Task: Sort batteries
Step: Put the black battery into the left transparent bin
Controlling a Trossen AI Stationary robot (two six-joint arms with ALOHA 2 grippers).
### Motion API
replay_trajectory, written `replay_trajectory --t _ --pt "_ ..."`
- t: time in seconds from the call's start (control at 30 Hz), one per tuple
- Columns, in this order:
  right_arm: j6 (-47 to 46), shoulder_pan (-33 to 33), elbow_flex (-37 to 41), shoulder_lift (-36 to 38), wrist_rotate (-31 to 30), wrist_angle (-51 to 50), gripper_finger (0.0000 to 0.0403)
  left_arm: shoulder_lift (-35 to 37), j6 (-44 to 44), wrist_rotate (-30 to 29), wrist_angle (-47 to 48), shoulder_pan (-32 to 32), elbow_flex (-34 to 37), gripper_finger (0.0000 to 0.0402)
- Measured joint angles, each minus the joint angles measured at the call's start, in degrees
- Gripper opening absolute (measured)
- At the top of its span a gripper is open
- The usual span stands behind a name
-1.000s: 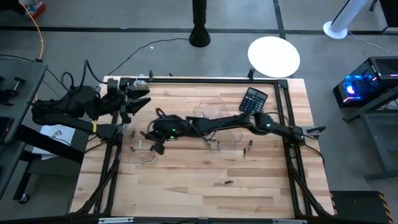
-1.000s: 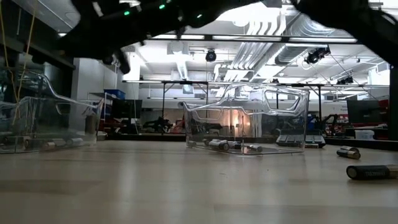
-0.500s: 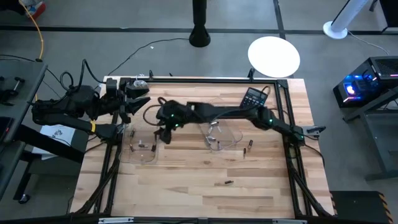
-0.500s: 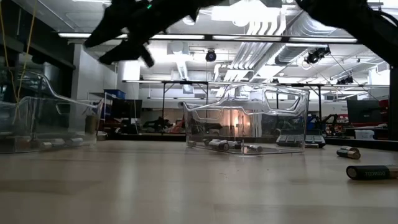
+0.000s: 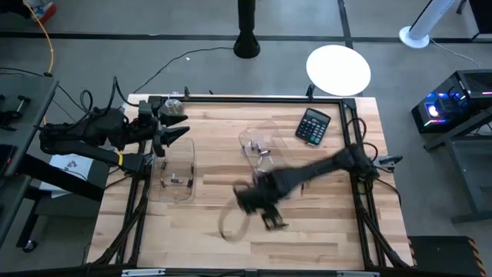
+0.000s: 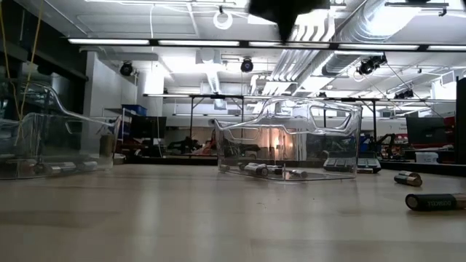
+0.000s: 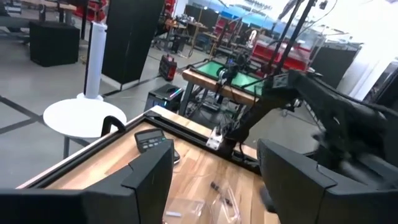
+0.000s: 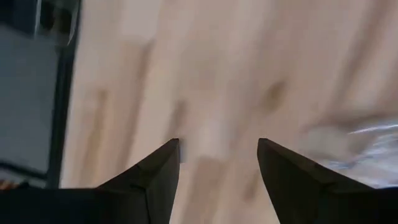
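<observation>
Pincer fingers on the right arm stand spread wide with nothing between them; the right pincer (image 8: 217,174) looks down on bare wood, and in the high view the right pincer (image 5: 265,218) shows as a blurred dark shape over the middle of the bench (image 5: 323,246), toward its near edge. A small dark battery (image 5: 278,225) lies on the wood just beside it. The right arm (image 5: 323,165) stretches back from there to the right edge of the bench.

Between the arm and the far edge sits a clear tray (image 5: 261,146), near the bench's middle, with a few light batteries (image 6: 266,169) lying on its floor. A black calculator (image 5: 313,125) lies well apart from it, near the far right corner. In the low view two more cells rest on the open wood: a dark battery (image 6: 435,201) and a lighter one (image 6: 408,177) behind it.

The left pincer (image 5: 175,127) hangs near the far left corner, fingers wide apart and empty; its own camera shows both fingers (image 7: 149,180) parted with the bench beyond. Just beside it, along the left edge, stands a second clear tray (image 5: 175,173), and a few small batteries (image 5: 177,181) lie inside it.
</observation>
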State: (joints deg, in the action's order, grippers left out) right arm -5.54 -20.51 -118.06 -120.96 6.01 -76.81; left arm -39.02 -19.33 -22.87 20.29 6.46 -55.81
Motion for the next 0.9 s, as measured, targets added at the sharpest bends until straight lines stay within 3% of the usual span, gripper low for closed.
replay_trajectory --t 0.13,0.3,0.53,0.73,0.83,0.9 --pt "-4.8 -8.3 13.4 2.1 -0.4 7.5 0.0208 -1.2 0.0 0.0 0.1 0.0 0.0 0.0225" --pt "-10.0 -14.2 23.7 2.2 -4.3 14.4 0.0208 -2.6 0.0 0.0 0.1 0.0 0.0 0.0225" --pt "-15.4 -14.3 29.7 2.4 -8.6 17.2 0.0208 -4.5 -0.1 -0.1 0.0 0.0 0.0 0.0225" --pt "-15.9 -12.9 35.6 2.4 -7.9 27.9 0.0206 -5.5 -0.1 -0.2 0.0 0.0 0.0 0.0225" --pt "-18.1 -12.1 37.2 2.8 -7.5 29.9 0.0176 -5.5 -0.4 -0.4 -0.1 0.0 0.0 0.0225" --pt "-18.1 -11.4 37.2 2.8 -7.5 29.3 0.0124 -5.4 -1.2 -1.0 -0.4 0.0 0.0 0.0225"
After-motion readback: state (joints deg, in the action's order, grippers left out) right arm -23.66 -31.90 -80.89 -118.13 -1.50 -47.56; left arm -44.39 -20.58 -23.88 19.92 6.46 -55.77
